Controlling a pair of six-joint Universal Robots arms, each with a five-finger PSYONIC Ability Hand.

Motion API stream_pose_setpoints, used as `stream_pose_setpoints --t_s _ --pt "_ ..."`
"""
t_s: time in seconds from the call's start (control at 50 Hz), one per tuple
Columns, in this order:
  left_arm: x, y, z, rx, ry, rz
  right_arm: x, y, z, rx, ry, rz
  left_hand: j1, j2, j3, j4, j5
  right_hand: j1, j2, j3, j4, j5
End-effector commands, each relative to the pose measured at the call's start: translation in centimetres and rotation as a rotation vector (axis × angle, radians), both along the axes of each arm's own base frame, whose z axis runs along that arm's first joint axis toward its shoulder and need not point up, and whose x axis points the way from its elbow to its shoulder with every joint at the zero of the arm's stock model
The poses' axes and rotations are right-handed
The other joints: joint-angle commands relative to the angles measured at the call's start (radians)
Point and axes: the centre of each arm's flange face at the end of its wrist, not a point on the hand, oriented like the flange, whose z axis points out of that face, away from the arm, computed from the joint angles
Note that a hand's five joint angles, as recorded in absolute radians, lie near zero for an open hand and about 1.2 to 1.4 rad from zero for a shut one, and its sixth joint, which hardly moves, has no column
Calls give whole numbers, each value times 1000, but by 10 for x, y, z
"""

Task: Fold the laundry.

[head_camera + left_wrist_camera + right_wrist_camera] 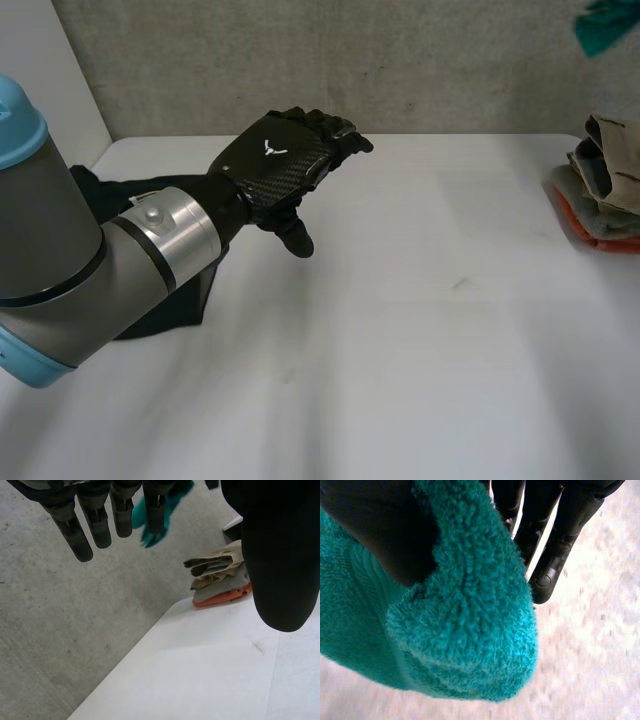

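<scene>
The left hand (280, 165) hovers over the white table (420, 350), its fingers loosely straight. Grey concrete (420, 60) lies past the table's far edge. 1 folded stack (605, 185) sits at the right edge. Beyond it, the right hand (385, 535) pinches a teal towel (470, 645).

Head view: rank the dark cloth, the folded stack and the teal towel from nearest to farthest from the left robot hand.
1. dark cloth, close behind the left robot hand, at the left.
2 and 3. folded stack, at the right edge of the table, and teal towel, raised above it: too close to call.
</scene>
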Motion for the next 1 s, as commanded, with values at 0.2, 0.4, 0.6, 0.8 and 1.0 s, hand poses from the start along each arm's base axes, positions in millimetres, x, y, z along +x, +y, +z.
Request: stream_pose_setpoints --t_s 0.2,0.4,0.6,0.8,1.0 --pt "0 3 -7 20 -12 -5 -83 -14 -202 393 54 50 -12 0 2 3 -5 459 226 215 207 273" --pt "0 5 -8 23 -13 -7 -96 -8 -164 348 71 101 -12 0 2 3 -5 459 226 215 207 273" --pt "0 6 -8 26 -15 -8 -109 -6 -131 322 7 232 -12 0 2 3 -5 459 226 215 207 273" --pt "1 8 -5 16 -10 -10 -124 -2 -128 324 15 316 -12 0 2 3 -5 459 226 215 207 273" --pt "0 8 -5 16 -8 -11 -130 -3 -165 385 -5 300 -12 0 2 3 -5 -763 -996 -1006 -1015 -949"
